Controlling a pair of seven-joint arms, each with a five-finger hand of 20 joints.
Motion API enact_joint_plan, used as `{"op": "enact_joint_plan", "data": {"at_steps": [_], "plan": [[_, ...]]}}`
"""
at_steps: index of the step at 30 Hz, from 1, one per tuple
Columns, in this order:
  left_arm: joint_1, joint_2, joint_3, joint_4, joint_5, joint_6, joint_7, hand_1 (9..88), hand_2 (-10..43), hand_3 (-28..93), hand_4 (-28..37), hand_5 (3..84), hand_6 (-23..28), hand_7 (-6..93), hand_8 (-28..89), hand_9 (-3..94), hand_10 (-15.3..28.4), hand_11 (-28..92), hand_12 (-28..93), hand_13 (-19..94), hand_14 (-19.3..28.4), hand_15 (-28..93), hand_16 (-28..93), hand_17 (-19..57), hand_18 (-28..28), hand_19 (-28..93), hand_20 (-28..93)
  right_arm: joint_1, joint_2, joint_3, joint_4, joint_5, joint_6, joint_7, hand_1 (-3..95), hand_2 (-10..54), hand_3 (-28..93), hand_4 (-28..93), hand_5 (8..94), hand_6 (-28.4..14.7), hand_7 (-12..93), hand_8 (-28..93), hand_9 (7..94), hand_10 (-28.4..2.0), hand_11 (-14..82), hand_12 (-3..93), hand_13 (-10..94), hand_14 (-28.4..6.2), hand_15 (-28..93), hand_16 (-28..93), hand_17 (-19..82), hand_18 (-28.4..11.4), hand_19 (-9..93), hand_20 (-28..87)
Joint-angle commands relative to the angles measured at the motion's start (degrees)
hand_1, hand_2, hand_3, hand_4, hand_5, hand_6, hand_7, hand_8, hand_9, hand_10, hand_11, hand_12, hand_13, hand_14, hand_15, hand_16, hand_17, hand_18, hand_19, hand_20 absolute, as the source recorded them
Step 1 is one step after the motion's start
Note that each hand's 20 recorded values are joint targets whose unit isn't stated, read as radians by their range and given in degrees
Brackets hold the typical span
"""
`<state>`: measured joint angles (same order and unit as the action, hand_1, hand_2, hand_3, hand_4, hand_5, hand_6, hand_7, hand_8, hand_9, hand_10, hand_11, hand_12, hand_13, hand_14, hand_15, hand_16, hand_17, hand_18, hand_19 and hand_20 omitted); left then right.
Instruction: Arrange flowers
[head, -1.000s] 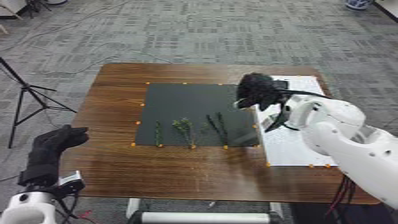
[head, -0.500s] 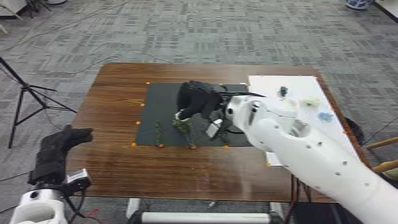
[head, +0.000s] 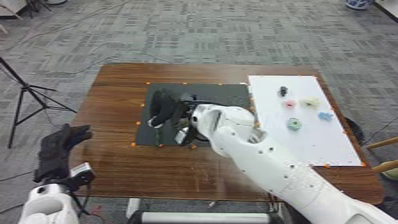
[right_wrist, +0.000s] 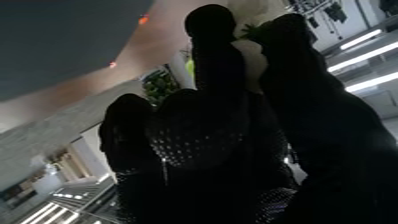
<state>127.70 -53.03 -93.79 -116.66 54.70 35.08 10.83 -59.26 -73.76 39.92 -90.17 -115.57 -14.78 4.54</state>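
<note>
A pale flower is pinched between the fingers and thumb of the right hand, with a bit of green leaf near the fingertips. That hand is over the left part of the dark mat, just by a thin green stem. Off to the right, on the white board, there's a pink flower beside a cream flower, with a green flower and a blue flower nearer this way and a small dark piece at the far end. Mat and board both lie on the brown tabletop. The left hand hangs by its left edge, fingers loose and empty, and beyond it a black tripod stands on the floor.
</note>
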Motion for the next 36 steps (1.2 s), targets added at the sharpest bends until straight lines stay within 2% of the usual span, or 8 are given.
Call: {"op": "enact_joint_plan", "data": {"at_steps": [1, 3, 6, 13, 16, 22, 28, 36], "plan": [[-2.66, 0.2, 2.05, 0.07, 2.06, -1.2, -0.26, 27.6, 29.9, 62, -28.3, 60.0, 3.1, 22.6, -8, 60.8, 15.4, 28, 17, 44, 17.2, 21, 0, 8.2, 11.4, 12, 20, -1.67, -7.55, 1.5, 5.09, -9.96, -1.41, -4.05, 56.5, -9.4, 59, -20, 78.3, 3.1, 21, 6, 87.7, -8.3, 5.8, 21.3, 92, -1.9, 58, 35, 58, -16.0, 93, 54], [-2.89, 0.22, 2.25, 0.15, 2.59, -1.59, -0.58, 27.5, 29.8, 62, -28.3, 60.0, 3.0, 22.7, -8, 60.8, 15.4, 28, 17, 44, 17.3, 21, 0, 8.1, 11.5, 13, 19, -2.11, -8.95, 2.5, 6.19, -11.44, -1.58, -4.68, 56.4, -9.1, 59, -20, 78.0, 3.4, 20, 6, 87.1, -8.3, 5.5, 20.5, 92, -1.8, 58, 35, 58, -15.9, 93, 54], [-2.75, 0.01, 2.71, 0.24, 1.84, -1.53, -0.06, 27.5, 29.8, 62, -28.3, 60.0, 3.0, 22.7, -8, 60.6, 15.3, 28, 17, 44, 17.3, 22, 0, 8.1, 11.5, 13, 19, -2.51, -9.88, 2.49, 6.92, -13.19, 0.21, -4.93, 56.2, -8.7, 59, -20, 77.7, 3.7, 20, 5, 86.4, -8.1, 5.4, 19.3, 92, -1.7, 57, 35, 58, -15.9, 93, 54], [-3.27, -0.19, 3.67, 0.49, 1.67, -2.22, -0.1, 27.1, 29.6, 63, -28.3, 60.0, 3.0, 22.5, -8, 60.6, 15.4, 28, 17, 44, 17.3, 22, 0, 7.9, 11.6, 13, 19, -2.71, -10.72, 2.15, 9.37, -17.18, 4.2, -4.94, 56.0, -7.6, 59, -20, 77.0, 4.0, 20, 5, 85.1, -8.1, 6.2, 18.0, 93, -1.7, 57, 35, 58, -15.9, 93, 54], [-3.7, -0.24, 3.98, 0.57, 1.77, -2.95, -0.37, 26.5, 28.3, 63, -28.3, 60.0, 2.9, 22.4, -8, 60.6, 15.3, 28, 17, 43, 17.4, 22, 0, 7.7, 11.7, 13, 19, -3.18, -11.85, 3.06, 10.1, -17.9, 3.73, -4.8, 55.5, -7.2, 58, -20, 76.5, 4.3, 20, 5, 84.6, -8.1, 6.4, 17.8, 92, -1.8, 57, 35, 58, -16.0, 93, 54], [-3.91, -0.37, 4.06, 0.68, 2.27, -5.19, -0.63, 25.0, 19.0, 65, -28.3, 58.8, 3.0, 22.4, -8, 59.0, 15.5, 29, 17, 42, 18.5, 25, 1, 6.6, 12.6, 15, 20, -3.46, -13.09, 4.29, 11.13, -18.6, 3.64, -4.27, 53.4, -6.3, 59, -19, 75.3, 4.0, 21, 4, 82.4, -8.4, 7.7, 16.7, 92, -1.9, 56, 35, 58, -16.0, 93, 54], [-4.09, -0.5, 4.25, 0.59, 2.49, -4.97, -1.1, 25.0, 16.9, 65, -28.3, 58.5, 3.1, 22.4, -8, 58.3, 15.4, 29, 17, 43, 18.7, 28, 1, 6.3, 12.9, 15, 20, -4.03, -13.81, 6.2, 12.06, -20.67, 1.32, -4.77, 52.1, -6.5, 58, -18, 73.6, 3.2, 20, 4, 80.3, -8.9, 9.9, 14.3, 92, -2.1, 56, 35, 57, -16.1, 93, 54], [-4.34, -0.73, 4.19, 0.52, 2.92, -5.55, -1.54, 25.5, 15.4, 66, -28.3, 58.1, 3.0, 22.5, -8, 58.0, 15.5, 29, 17, 43, 18.9, 30, 1, 5.9, 13.3, 16, 20, -4.07, -12.91, 5.83, 11.49, -21.14, -1.64, -4.02, 48.0, -8.3, 61, -17, 66.5, 0.8, 20, 6, 73.3, -10.8, 10.5, 13.6, 90, -2.5, 57, 35, 56, -15.9, 93, 53]]}}
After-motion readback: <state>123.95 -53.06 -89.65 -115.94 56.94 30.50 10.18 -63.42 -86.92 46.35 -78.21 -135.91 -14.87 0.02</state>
